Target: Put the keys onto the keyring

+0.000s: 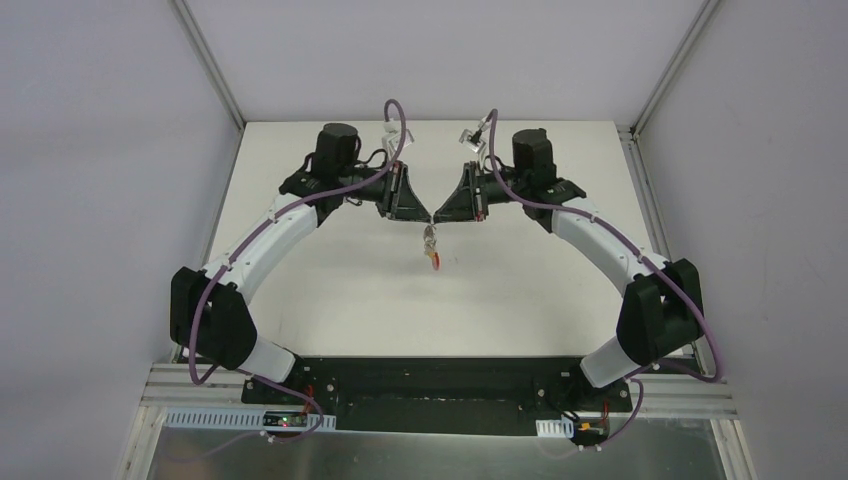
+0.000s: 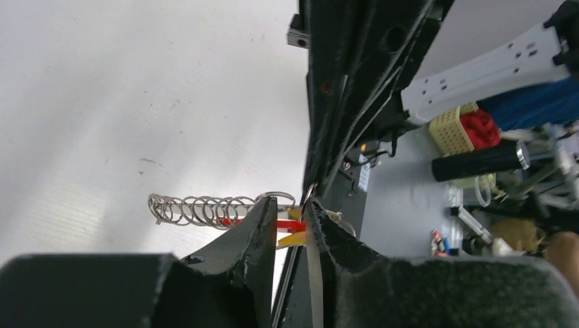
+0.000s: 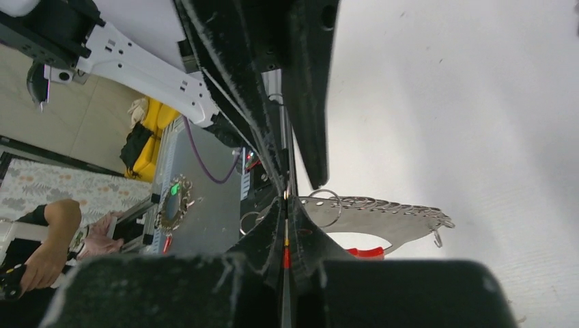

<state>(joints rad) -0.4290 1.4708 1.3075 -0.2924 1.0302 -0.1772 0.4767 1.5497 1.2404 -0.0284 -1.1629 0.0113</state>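
The keyring (image 1: 431, 250) hangs over the middle of the white table, just under the point where both grippers meet tip to tip. In the left wrist view its row of silver wire loops (image 2: 198, 210) juts left of my fingers. My left gripper (image 2: 290, 201) (image 1: 425, 215) stands open by a narrow gap, and the red band (image 2: 290, 225) and tan tag (image 2: 293, 239) show through it. My right gripper (image 3: 285, 198) (image 1: 440, 215) is shut on the near edge of the keyring's silver plate (image 3: 382, 215). The keys are out of view.
White walls close in the table (image 1: 330, 300) on three sides, and a metal rail (image 1: 440, 400) runs along its near edge. Past the table, the left wrist view shows a yellow basket (image 2: 450, 130) and a black torch (image 2: 478, 160). A person's arm (image 3: 48, 260) is off the table.
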